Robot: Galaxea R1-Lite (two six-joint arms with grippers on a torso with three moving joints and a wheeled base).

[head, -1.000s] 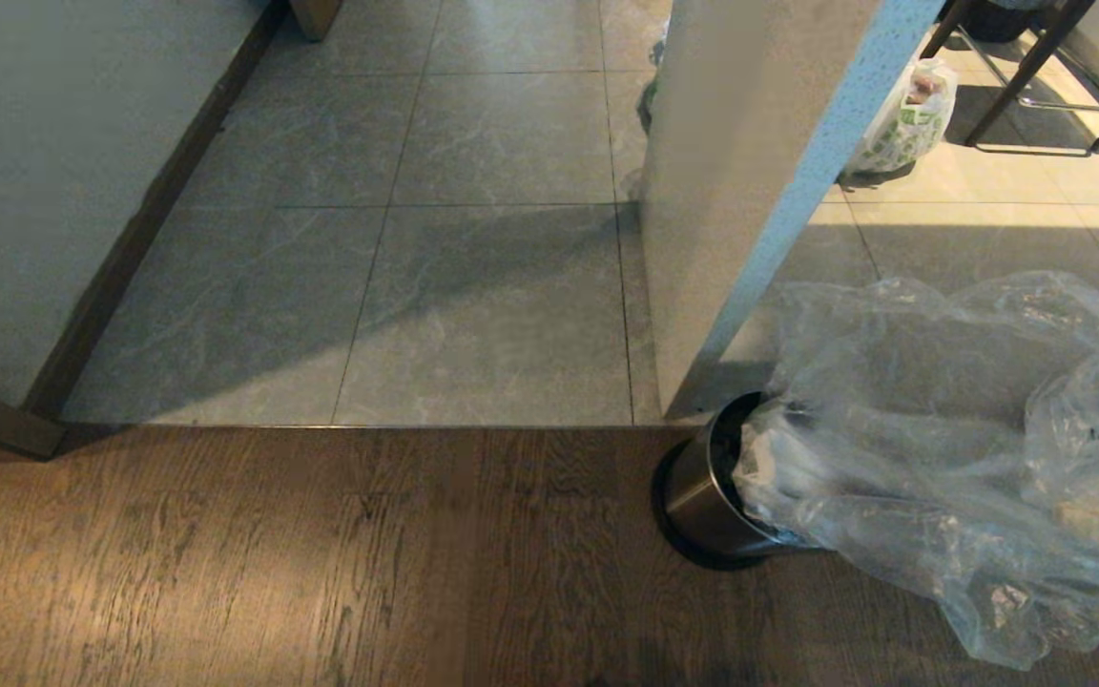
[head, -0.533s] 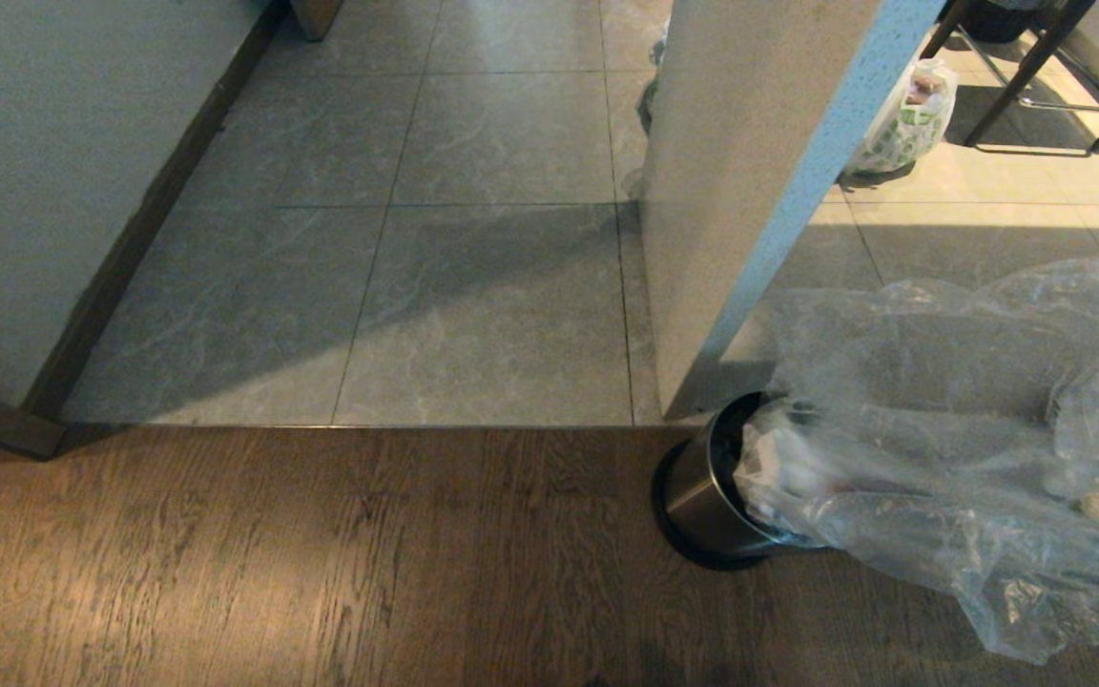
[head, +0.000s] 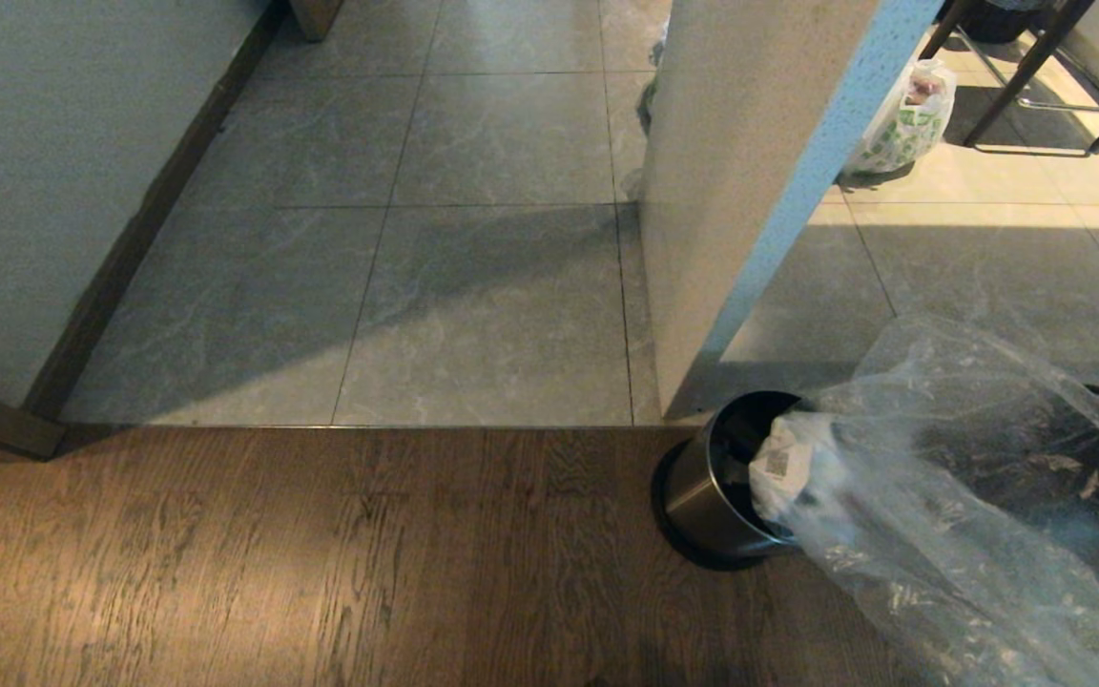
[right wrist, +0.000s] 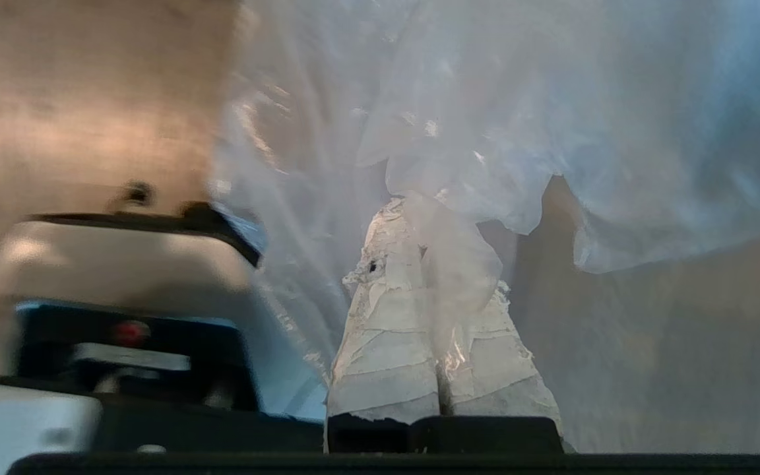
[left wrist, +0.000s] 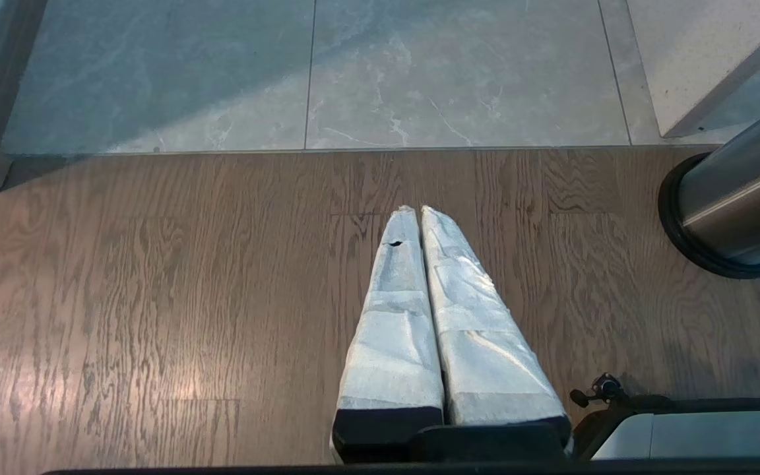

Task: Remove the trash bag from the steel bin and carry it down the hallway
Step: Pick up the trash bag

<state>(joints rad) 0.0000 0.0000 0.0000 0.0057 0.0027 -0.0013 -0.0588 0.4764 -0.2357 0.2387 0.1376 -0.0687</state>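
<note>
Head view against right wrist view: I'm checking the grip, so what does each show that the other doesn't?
Only the head view shows the steel bin, a labelled paper scrap at its mouth, the pillar and the white shopping bag. Only the right wrist view shows the right pincer shut on a fold of the film. Both show the trash bag, stretched away from the bin.

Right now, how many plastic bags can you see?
2. The trash bag hangs from the bin, pinched by the right gripper. A white bag sits beyond the wall. Others may hide.
</note>
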